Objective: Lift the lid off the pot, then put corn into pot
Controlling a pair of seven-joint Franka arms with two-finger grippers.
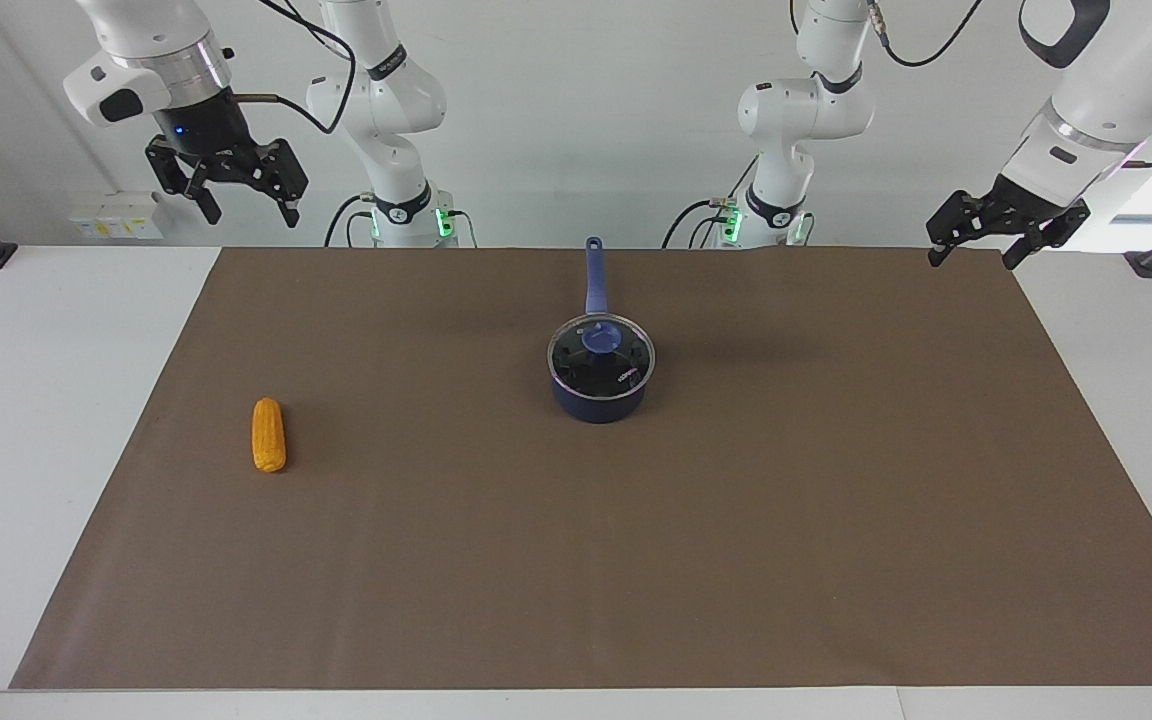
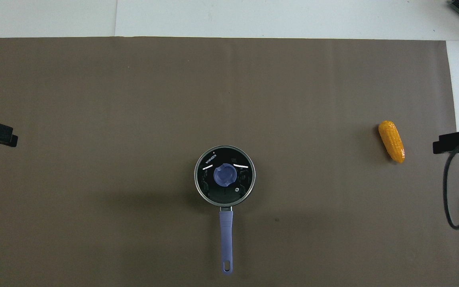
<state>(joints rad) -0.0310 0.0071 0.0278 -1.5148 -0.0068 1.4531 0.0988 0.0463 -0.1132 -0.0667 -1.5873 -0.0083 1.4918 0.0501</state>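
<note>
The dark blue pot (image 1: 598, 404) stands in the middle of the brown mat, its long handle (image 2: 226, 235) pointing toward the robots. The glass lid (image 1: 601, 342) with a blue knob sits closed on it and also shows in the overhead view (image 2: 224, 175). The corn (image 1: 269, 434) lies on the mat toward the right arm's end, also in the overhead view (image 2: 391, 141). My right gripper (image 1: 248, 212) is open and empty, high over that end's edge of the mat. My left gripper (image 1: 972, 258) is open and empty, raised over the left arm's end.
The brown mat (image 1: 636, 560) covers most of the white table (image 1: 26, 400). A black cable (image 2: 450, 191) hangs by the right gripper. Small white boxes (image 1: 116, 215) stand at the table's edge nearer to the robots, at the right arm's end.
</note>
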